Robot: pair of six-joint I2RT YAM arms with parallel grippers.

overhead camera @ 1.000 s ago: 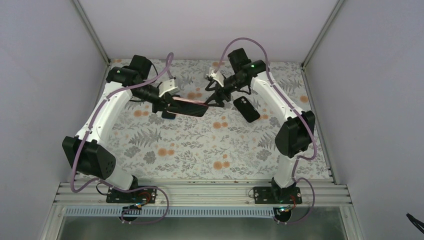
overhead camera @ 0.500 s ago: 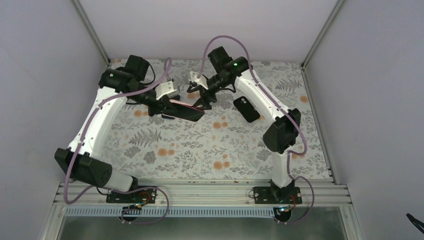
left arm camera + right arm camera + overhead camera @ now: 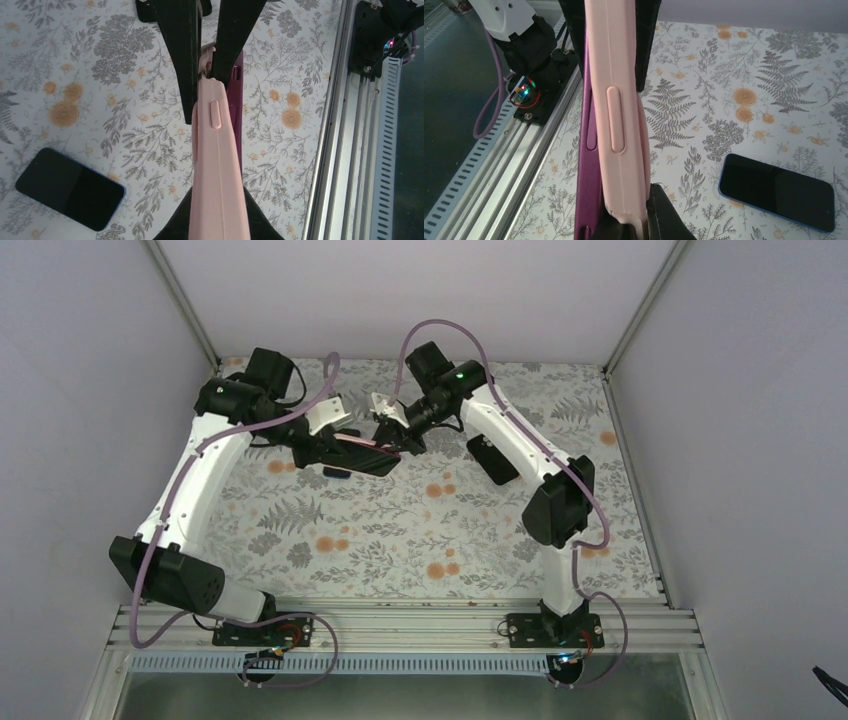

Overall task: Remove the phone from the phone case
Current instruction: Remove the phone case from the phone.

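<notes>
A pink phone case (image 3: 366,454) hangs edge-on above the table, held between both arms. In the left wrist view the pink case (image 3: 217,165) runs up the middle, with the purple phone (image 3: 239,115) showing along its right side. My left gripper (image 3: 218,192) (image 3: 335,447) is shut on one end of the case. My right gripper (image 3: 634,210) (image 3: 398,437) is shut on the other end. There the case (image 3: 619,115) corner stands slightly away from the purple phone (image 3: 591,190).
A second, dark phone with a blue edge (image 3: 492,458) (image 3: 70,187) (image 3: 776,192) lies flat on the floral table, below the left end of the held case. The aluminium rail (image 3: 350,125) (image 3: 499,165) runs along the near edge. Enclosure walls stand on three sides.
My right gripper has moved left onto the free end of the case and shut on it. The left arm has drawn slightly left with the case still gripped.
</notes>
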